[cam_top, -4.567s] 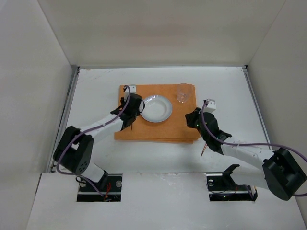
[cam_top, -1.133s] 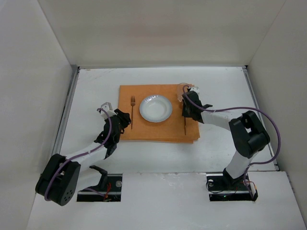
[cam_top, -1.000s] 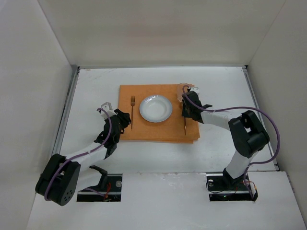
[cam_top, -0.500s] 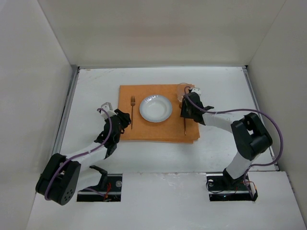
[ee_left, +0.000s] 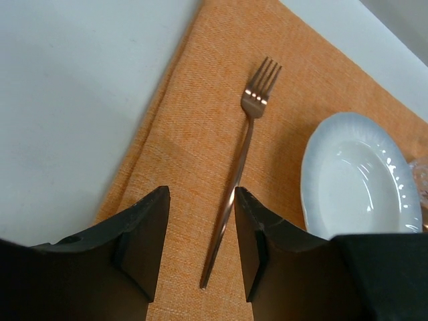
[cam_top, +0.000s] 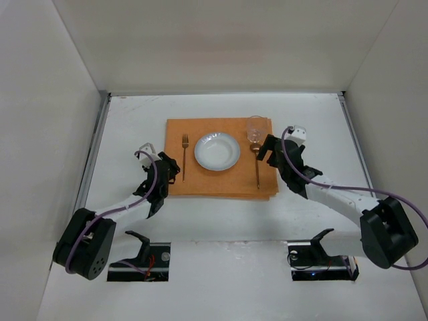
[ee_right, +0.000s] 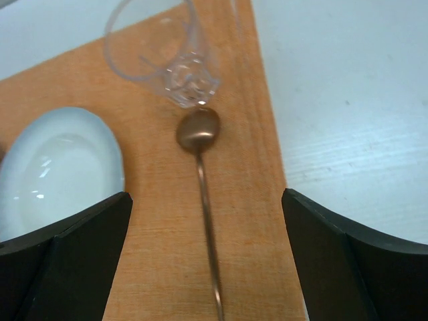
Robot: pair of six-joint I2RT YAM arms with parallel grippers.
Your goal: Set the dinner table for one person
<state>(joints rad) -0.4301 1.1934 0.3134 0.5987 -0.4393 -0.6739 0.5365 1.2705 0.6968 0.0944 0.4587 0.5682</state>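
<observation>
Woven orange cloth placemat [ee_left: 187,167] — glossy plate [ee_left: 361,180], coppery metal fork [ee_left: 244,154].

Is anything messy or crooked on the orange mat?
Nothing really. The fork lies straight left of the plate, the spoon straight on its right, and the glass stands upright. Only the spoon's bowl sits very close to the glass.

Left: your left arm [cam_top: 124,206] stretches forward; the left gripper [ee_left: 200,200] is slightly parted and empty.
Right: your right arm [cam_top: 334,196] angles inward; the right gripper [ee_right: 206,197] is spread wide and empty.
</observation>
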